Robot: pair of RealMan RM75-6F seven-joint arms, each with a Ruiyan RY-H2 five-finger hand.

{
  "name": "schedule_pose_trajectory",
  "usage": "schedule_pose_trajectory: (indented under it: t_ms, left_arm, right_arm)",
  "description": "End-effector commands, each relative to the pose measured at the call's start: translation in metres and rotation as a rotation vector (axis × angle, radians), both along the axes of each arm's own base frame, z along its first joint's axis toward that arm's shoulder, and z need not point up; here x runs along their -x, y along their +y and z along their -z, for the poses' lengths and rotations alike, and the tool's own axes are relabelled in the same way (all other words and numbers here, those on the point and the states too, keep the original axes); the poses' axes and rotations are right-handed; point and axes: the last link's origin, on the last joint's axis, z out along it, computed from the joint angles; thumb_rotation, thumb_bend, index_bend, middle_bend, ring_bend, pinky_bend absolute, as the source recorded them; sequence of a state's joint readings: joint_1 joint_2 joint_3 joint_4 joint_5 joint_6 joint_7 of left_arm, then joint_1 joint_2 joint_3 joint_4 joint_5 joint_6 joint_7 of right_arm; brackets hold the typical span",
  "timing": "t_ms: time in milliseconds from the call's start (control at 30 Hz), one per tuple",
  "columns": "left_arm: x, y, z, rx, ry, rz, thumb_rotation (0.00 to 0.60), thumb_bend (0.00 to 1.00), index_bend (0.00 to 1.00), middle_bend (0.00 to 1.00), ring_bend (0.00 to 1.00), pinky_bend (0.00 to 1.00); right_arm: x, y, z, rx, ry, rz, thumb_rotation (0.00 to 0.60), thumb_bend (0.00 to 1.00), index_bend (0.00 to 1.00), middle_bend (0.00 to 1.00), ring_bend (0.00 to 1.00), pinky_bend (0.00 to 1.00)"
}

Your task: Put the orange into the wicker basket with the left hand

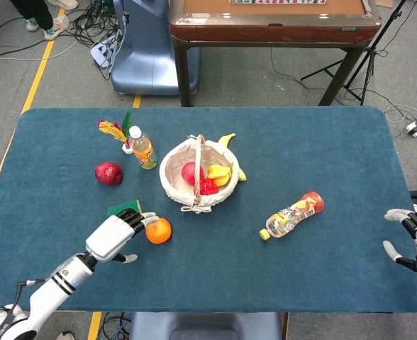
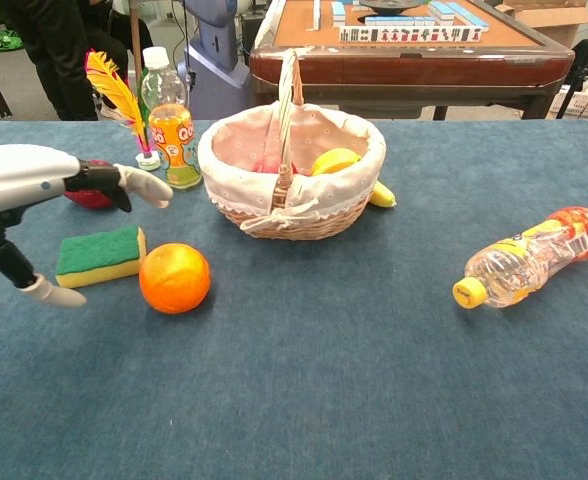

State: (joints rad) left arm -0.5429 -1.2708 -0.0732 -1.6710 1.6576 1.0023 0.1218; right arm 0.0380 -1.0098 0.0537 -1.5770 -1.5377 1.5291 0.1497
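The orange (image 1: 158, 230) (image 2: 175, 278) lies on the blue table in front and to the left of the wicker basket (image 1: 174, 185) (image 2: 314, 215), which holds fruit. My left hand (image 1: 115, 236) (image 2: 34, 180) hovers just left of the orange, above the green sponge (image 1: 125, 208) (image 2: 99, 255). Its fingers are spread and reach toward the orange without gripping it. My right hand (image 1: 415, 241) rests open at the table's right edge, far from everything; the chest view does not show it.
A red apple (image 1: 108, 173), a small orange-drink bottle (image 1: 144, 149) (image 2: 172, 125) and a feather shuttlecock (image 1: 116, 132) stand left of the basket. A banana (image 2: 381, 194) lies behind it. A plastic bottle (image 1: 291, 214) (image 2: 527, 259) lies on its side to the right.
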Motion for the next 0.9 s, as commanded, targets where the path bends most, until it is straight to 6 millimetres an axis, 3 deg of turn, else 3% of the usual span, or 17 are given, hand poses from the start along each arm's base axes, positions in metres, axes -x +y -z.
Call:
schedule_pose_trajectory:
  t_ms: [33, 667, 800, 900]
  left_arm:
    - [-0.007, 0.009, 0.011, 0.008, 0.01, -0.002, 0.6, 0.11, 0.15, 0.17, 0.24, 0.18]
    - [-0.019, 0.034, 0.064, 0.036, 0.081, -0.059, 0.6, 0.11, 0.17, 0.16, 0.24, 0.18]
    - [-0.018, 0.037, 0.068, 0.018, 0.09, -0.068, 0.6, 0.11, 0.23, 0.17, 0.26, 0.18]
    - [-0.016, 0.039, 0.07, 0.006, 0.075, -0.087, 0.6, 0.11, 0.34, 0.24, 0.34, 0.2]
  right_arm:
    - [0.001, 0.0, 0.0, 0.0, 0.0, 0.003, 0.6, 0.26, 0.36, 0.33, 0.3, 0.42]
    - [0.008, 0.005, -0.007, 0.015, -0.004, 0.02, 0.6, 0.26, 0.36, 0.33, 0.3, 0.42]
    - [0.01, 0.006, -0.007, 0.016, -0.005, 0.022, 0.6, 0.26, 0.36, 0.33, 0.3, 0.42]
    - [0.011, 0.006, -0.007, 0.015, -0.006, 0.024, 0.6, 0.26, 0.36, 0.33, 0.3, 0.42]
